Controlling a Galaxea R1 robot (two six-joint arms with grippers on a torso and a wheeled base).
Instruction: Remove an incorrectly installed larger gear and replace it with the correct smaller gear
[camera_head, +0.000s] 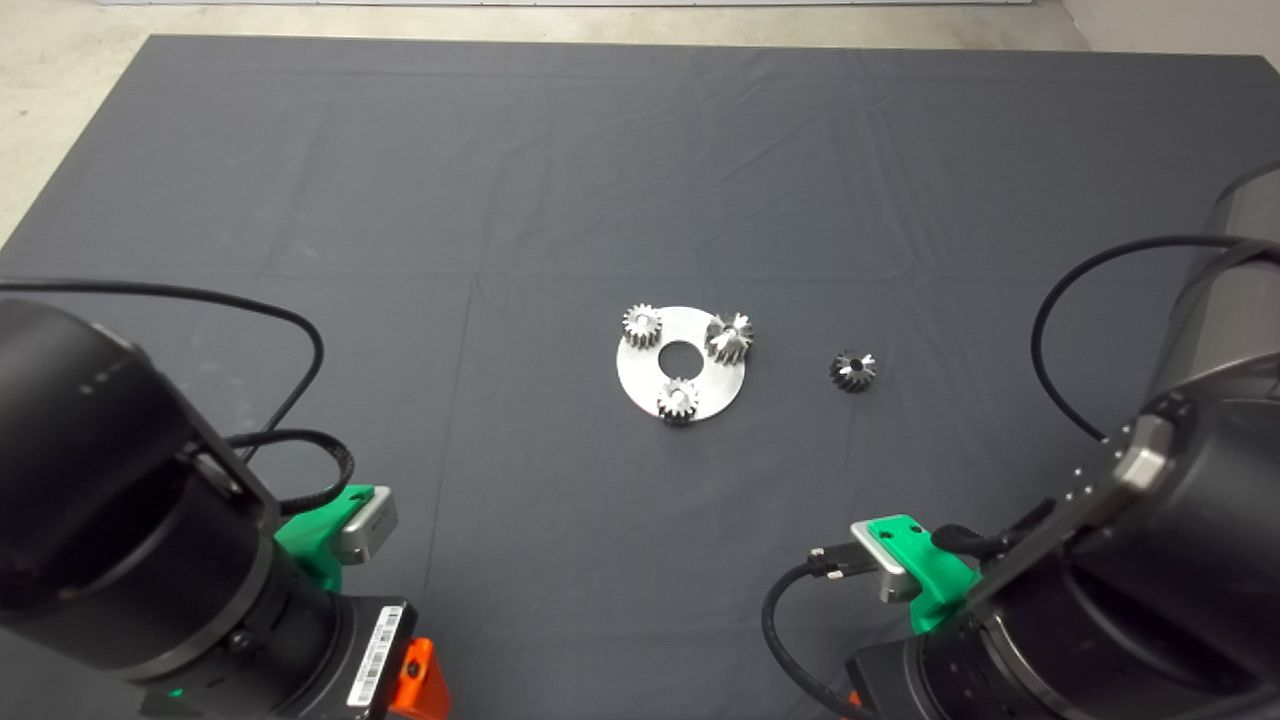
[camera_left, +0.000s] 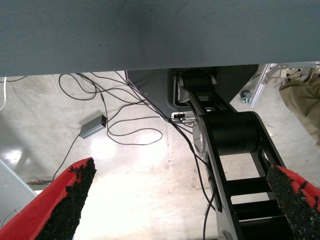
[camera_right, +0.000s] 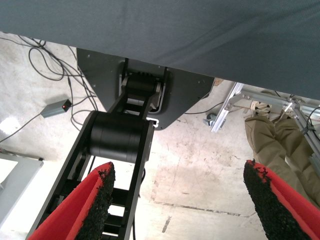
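A round silver plate (camera_head: 700, 377) with a centre hole lies mid-mat. On its right rim sits the larger gear (camera_head: 730, 337), shiny with long flaring teeth. Two small pale gears (camera_head: 641, 325) (camera_head: 678, 399) occupy the plate's left and front positions. The smaller gear (camera_head: 852, 371), dark with glinting teeth, lies alone on the mat to the plate's right. Both arms are parked at the near edge, far from the gears. My left gripper (camera_left: 182, 172) is open and empty at the lower left. At the lower right my right gripper (camera_right: 180, 170) is open too, holding nothing.
The dark mat (camera_head: 560, 180) stretches wide around the plate. Both wrist views look under the table at pale floor with black cables (camera_left: 125, 125), a small grey box (camera_right: 56, 108), the robot's black base (camera_right: 120, 135) and tan fabric (camera_right: 272, 142).
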